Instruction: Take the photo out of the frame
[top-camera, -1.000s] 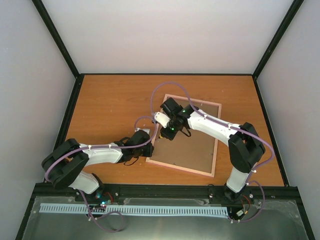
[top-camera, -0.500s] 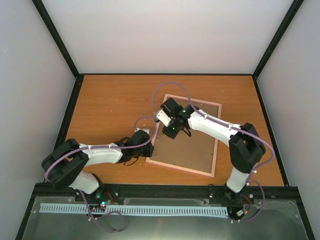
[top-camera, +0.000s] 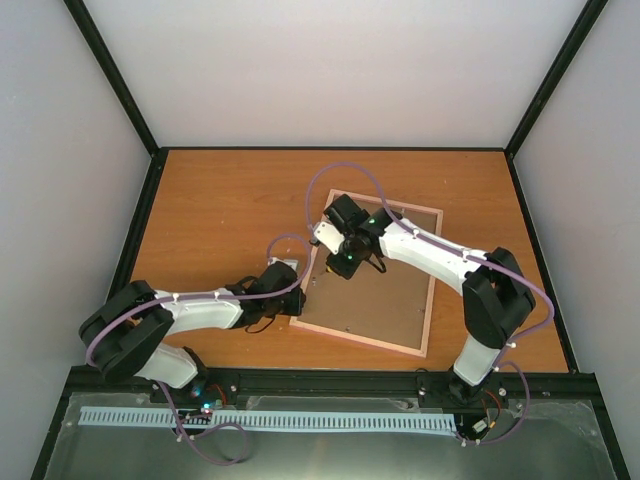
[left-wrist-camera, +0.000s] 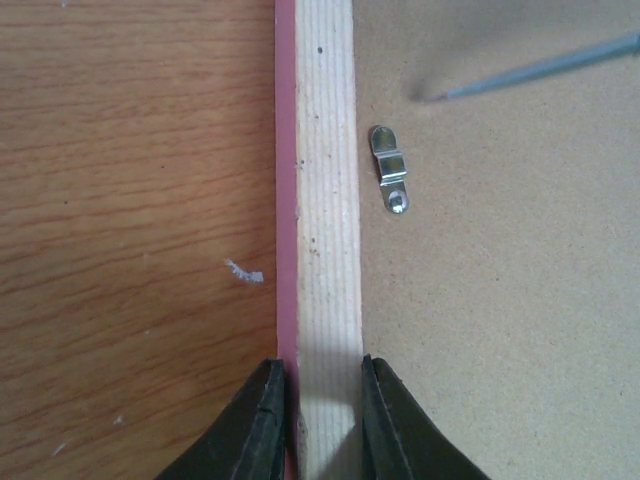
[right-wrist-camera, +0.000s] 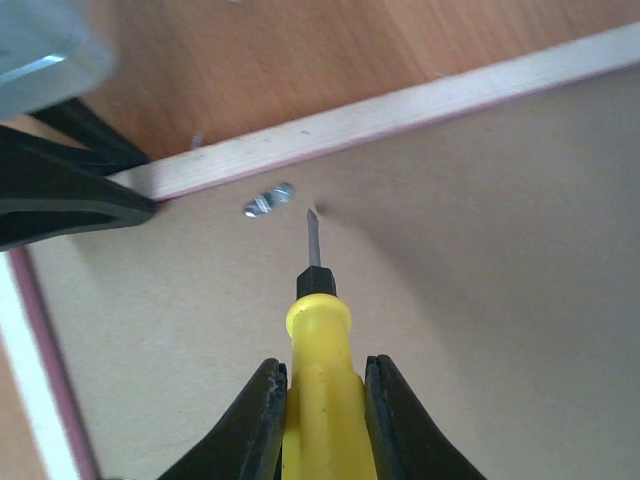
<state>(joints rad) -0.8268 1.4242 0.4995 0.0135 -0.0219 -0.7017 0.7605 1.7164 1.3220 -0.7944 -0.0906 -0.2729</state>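
Observation:
The frame (top-camera: 425, 300) lies face down on the table, brown backing board (top-camera: 385, 295) up, thin pink border round it. My left gripper (left-wrist-camera: 318, 400) is shut on the frame's left rail (left-wrist-camera: 325, 200), one finger on each side. My right gripper (right-wrist-camera: 320, 400) is shut on a yellow-handled screwdriver (right-wrist-camera: 318, 350); its tip (right-wrist-camera: 312, 222) hovers just right of a small metal retaining clip (right-wrist-camera: 268, 200) on the board near the rail. The same clip (left-wrist-camera: 389, 180) and the screwdriver shaft (left-wrist-camera: 540, 72) show in the left wrist view. The photo is hidden under the board.
The orange wooden table (top-camera: 220, 200) stretches around the frame, with black posts and white walls enclosing it. My left arm's gripper (right-wrist-camera: 60, 190) sits close to the screwdriver tip, at the left in the right wrist view. A small white scratch (left-wrist-camera: 245, 270) marks the table beside the rail.
The right gripper with the screwdriver has shifted slightly along the frame's left rail. The left gripper holds the same rail; the left arm has shifted only slightly.

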